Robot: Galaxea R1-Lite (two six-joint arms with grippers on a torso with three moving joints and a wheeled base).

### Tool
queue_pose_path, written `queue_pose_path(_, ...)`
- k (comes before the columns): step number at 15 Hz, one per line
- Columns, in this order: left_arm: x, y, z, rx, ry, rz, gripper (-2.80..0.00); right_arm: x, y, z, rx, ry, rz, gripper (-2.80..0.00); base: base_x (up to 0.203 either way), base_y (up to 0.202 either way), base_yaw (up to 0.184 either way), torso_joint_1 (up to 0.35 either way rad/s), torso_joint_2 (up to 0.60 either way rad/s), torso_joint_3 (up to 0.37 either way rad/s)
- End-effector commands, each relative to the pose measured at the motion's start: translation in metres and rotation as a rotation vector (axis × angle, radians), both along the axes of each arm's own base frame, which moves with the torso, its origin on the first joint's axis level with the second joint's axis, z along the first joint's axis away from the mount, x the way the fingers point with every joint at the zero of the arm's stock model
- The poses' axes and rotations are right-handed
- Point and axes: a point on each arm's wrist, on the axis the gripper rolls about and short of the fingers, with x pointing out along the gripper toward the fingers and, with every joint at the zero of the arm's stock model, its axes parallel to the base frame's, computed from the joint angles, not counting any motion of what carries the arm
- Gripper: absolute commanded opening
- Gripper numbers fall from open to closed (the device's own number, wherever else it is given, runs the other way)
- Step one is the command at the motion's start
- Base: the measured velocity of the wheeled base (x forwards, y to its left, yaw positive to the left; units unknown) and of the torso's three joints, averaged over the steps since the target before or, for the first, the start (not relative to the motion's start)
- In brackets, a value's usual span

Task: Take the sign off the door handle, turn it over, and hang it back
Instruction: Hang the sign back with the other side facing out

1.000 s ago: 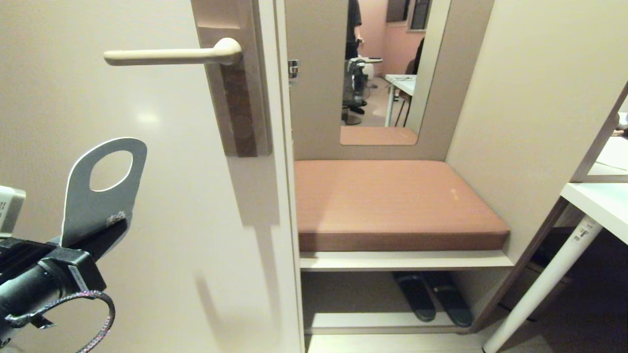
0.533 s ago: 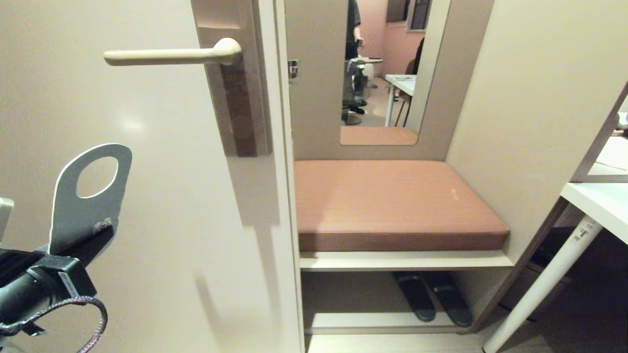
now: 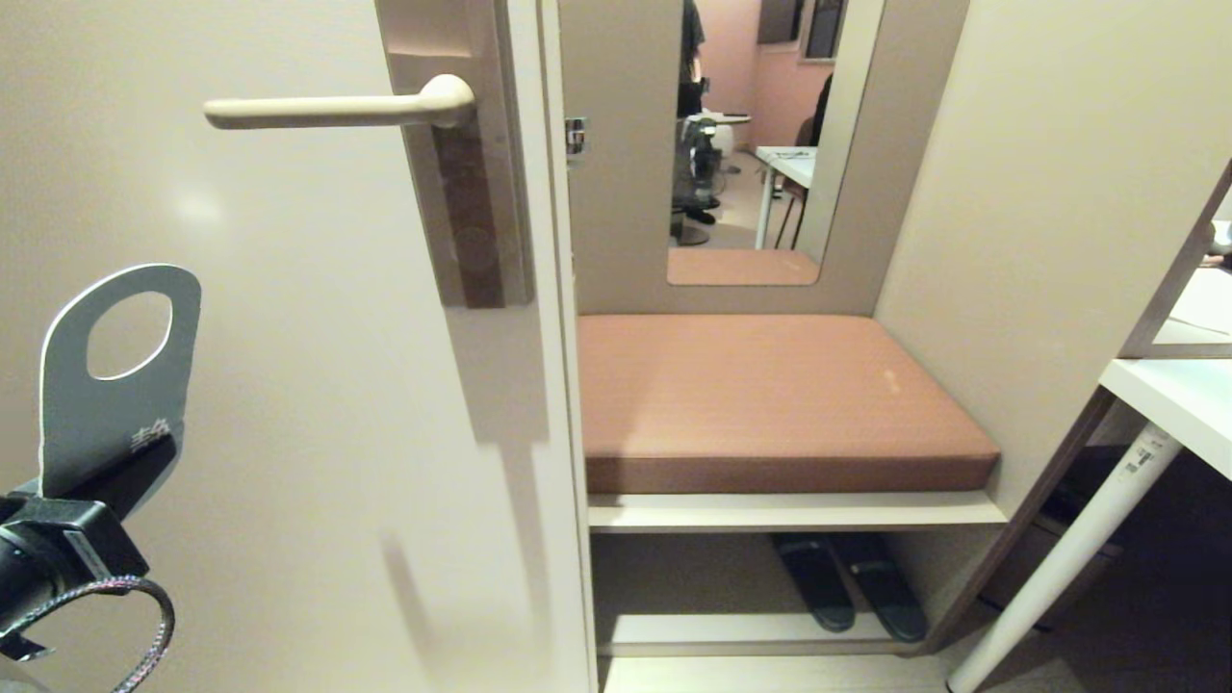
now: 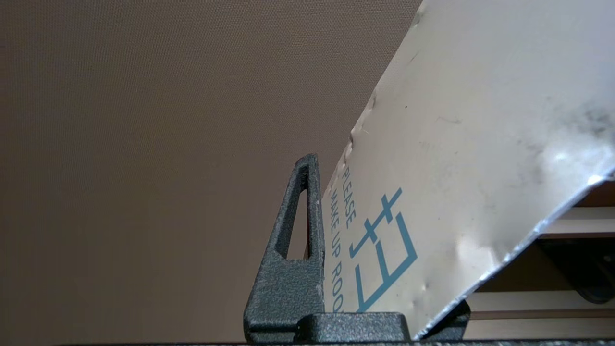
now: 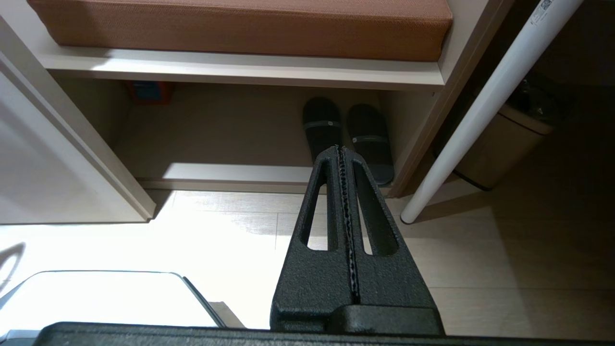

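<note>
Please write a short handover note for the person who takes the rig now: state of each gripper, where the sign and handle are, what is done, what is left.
Left gripper: shut on the sign, low at the robot's left in front of the door. The sign stands upright, hole on top.
Right gripper: shut, holds nothing, parked low, pointing mostly forward.
Handle: bare, up and right of the sign.
Done: sign is off the handle.
Left: the white "make up room" side faces the left wrist camera; check the flip, then hang the hole over the handle.
</note>
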Motion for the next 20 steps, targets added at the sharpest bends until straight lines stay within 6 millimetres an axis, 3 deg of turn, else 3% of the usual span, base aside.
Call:
queue_pose_path(1,-0.002,0.000,0.001,-0.014,-0.010,0.002,-2.80,0.000,0.000,0.000,0.000,0.004,0.000,-2.80,0.000,0.000,0.000,0.000,0.00,0.000)
queue_pose_path(5,-0.005,0.000,0.001,-0.048,-0.020,0.006,-2.80,-0.002,0.000,0.000,-0.001,-0.032,0.021,-2.80,0.000,0.000,0.000,0.000,0.00,0.000)
queue_pose_path(12,-0.002,0.007,0.002,-0.054,-0.016,0.072,-2.80,-0.020,0.000,-0.004,-0.008,-0.290,0.043,-2.80,0.000,0.000,0.000,0.000,0.00,0.000)
queue_pose_path(20,0.008,0.010,0.019,-0.145,-0.067,0.096,-2.80,-0.020,0.000,-0.003,-0.008,-0.291,0.043,-2.80,0.000,0.000,0.000,0.000,0.00,0.000)
